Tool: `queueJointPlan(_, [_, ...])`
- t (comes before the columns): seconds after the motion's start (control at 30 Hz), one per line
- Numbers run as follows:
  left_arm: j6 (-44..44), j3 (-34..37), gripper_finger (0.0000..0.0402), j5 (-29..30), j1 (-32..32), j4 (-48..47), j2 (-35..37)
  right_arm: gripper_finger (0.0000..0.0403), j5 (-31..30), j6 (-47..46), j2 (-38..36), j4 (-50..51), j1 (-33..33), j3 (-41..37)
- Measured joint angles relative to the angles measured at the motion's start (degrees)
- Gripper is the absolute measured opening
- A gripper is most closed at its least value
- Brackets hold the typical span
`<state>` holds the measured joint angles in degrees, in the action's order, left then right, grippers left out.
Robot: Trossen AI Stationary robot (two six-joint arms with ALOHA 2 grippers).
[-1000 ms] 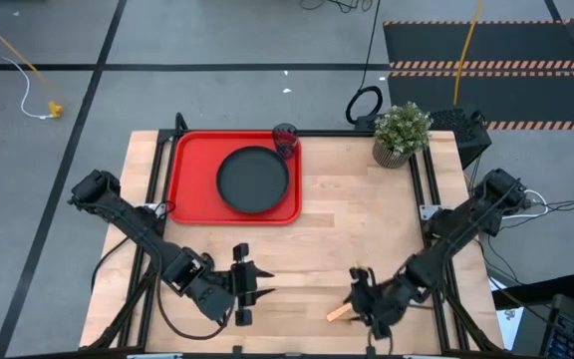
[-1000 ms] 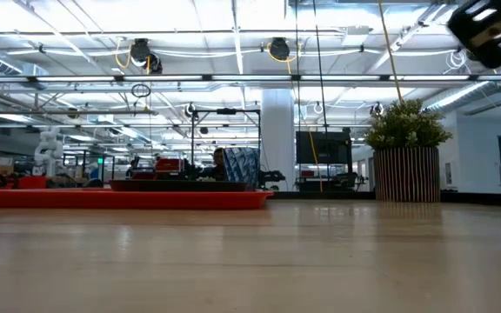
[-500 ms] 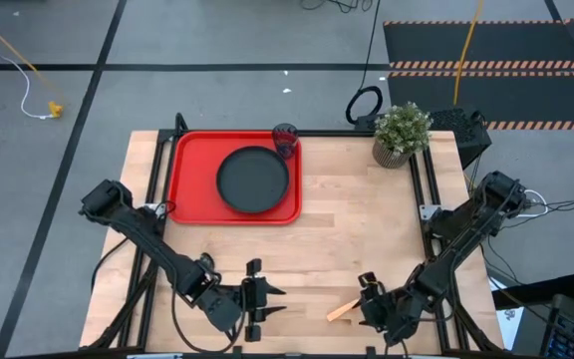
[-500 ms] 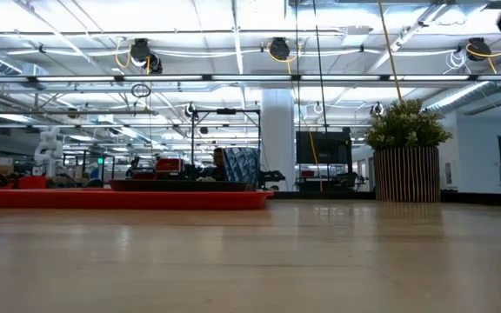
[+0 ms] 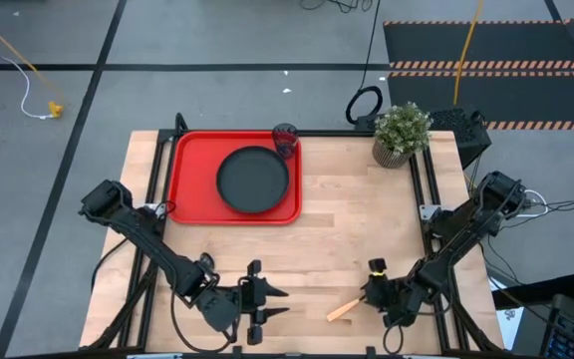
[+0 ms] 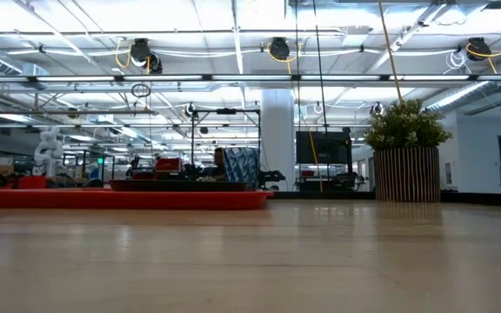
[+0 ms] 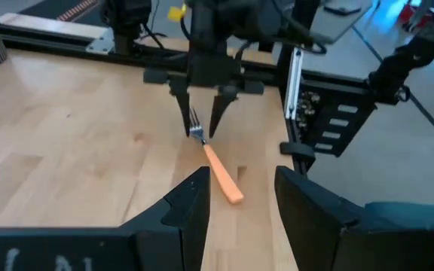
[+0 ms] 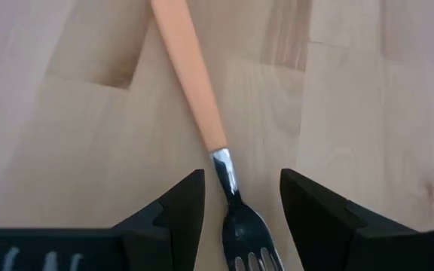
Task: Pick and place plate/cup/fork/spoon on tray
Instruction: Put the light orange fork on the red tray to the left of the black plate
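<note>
Fork at the bottom of the table.
The orange-handled, silver-tined fork (image 8: 202, 113) lies between the right gripper's (image 8: 236, 207) open fingers, not grasped.

plate (image 5: 253, 179) in tray (image 5: 191, 194), cup (image 5: 285, 140) at tray's corner

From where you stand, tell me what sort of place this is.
Most likely a robotics lab or workshop in a large industrial hall. The low view shows a high ceiling with strip lights and hanging cable reels, with framed workstations behind. The high view shows a framed wooden table on grey floor with hazard-striped mats.
</note>
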<state>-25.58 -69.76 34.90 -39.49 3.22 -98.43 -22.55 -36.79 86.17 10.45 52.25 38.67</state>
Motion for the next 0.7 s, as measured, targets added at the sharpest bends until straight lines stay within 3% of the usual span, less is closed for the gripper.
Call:
queueJointPlan(0.3, [-0.1, 0.0, 0.0152, 1.1, -0.4, 0.0, 0.0, 0.016, 2.3, 1.3, -0.1, -10.3, 0.0, -5.8])
queueJointPlan(0.7, [1.1, 0.0, 0.0152, 1.1, -0.2, 0.0, 0.0, 0.0051, 2.9, 3.5, -0.2, -12.8, 0.0, -7.4])
